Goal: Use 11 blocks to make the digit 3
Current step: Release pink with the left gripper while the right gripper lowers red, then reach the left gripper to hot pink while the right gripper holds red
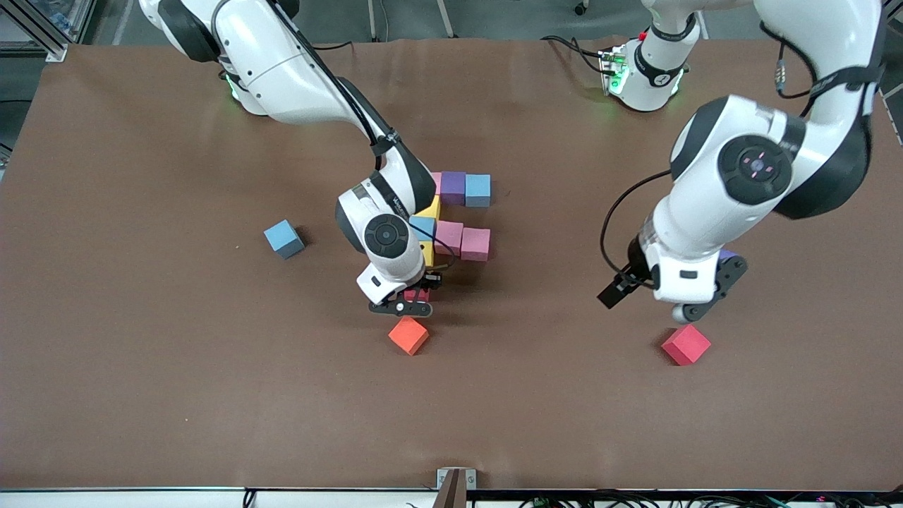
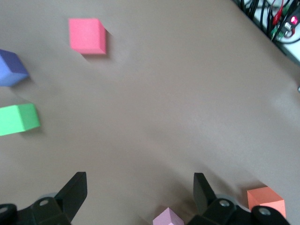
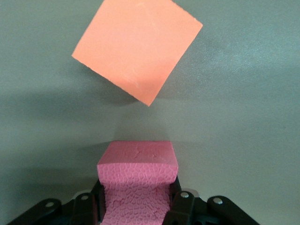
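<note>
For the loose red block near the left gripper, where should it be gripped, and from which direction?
Probably from straight above, fingers on two opposite side faces. The red block lies flat and alone on the table, sitting turned, but the open left gripper is already about lined up with its faces.

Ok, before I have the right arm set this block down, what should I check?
1. Grip: ok. The right gripper has its fingers shut on the held block.
2. Room around the drop: not ok. The orange cube lies on the table close to the held block, apart from it.
3. Free slot in the digit 3: cannot tell. The right arm hides part of the figure.
4. Other arm out of the way: ok. The left gripper moves open and empty over the table by the red block, toward the left arm's end.
5. Blocks left to fetch: ok. The red block, a green block and a loose blue block lie apart.
</note>
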Motion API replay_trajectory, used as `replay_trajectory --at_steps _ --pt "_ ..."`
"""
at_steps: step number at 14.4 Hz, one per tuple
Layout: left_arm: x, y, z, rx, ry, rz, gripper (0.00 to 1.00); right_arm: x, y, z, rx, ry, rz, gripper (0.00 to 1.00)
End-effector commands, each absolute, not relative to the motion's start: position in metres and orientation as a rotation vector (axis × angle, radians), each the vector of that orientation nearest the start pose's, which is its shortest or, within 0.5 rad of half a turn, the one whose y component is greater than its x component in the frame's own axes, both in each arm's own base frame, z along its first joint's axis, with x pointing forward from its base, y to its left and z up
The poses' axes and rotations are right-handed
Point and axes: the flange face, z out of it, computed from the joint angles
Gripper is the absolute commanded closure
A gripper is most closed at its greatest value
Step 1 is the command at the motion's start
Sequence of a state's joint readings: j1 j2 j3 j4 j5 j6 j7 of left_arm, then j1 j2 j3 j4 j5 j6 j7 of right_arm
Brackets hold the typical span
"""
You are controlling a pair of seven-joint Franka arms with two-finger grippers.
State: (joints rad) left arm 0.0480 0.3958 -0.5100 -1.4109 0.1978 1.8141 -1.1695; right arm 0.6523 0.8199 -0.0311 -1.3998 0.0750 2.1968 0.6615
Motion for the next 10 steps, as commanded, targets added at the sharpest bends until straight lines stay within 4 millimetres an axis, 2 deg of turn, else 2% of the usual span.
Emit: replay_trajectory --at_steps 1,4,6,8,10 --pt "0.620 -0.217 0.524 -2.966 -0.992 -0.068 0.00 0.581 0.425 0.210 -3.159 0.132 0.074 1.00" --pt "0.619 -0.213 0.522 -3.013 -0.779 -0.031 0.00 0.579 0.428 0.209 -3.158 0.124 0.070 0.99" --pt "0.629 -0.198 0.533 -3.063 -0.639 -0.058 0.00 0.577 0.431 0.208 -3.157 0.117 0.066 0.99" --pt "0.630 -0.196 0.532 -3.077 -0.553 -0.059 0.00 0.575 0.434 0.208 -3.158 0.111 0.071 0.99" --pt "0.630 -0.196 0.532 -3.074 -0.545 -0.052 0.00 0.574 0.434 0.209 -3.158 0.110 0.074 0.99"
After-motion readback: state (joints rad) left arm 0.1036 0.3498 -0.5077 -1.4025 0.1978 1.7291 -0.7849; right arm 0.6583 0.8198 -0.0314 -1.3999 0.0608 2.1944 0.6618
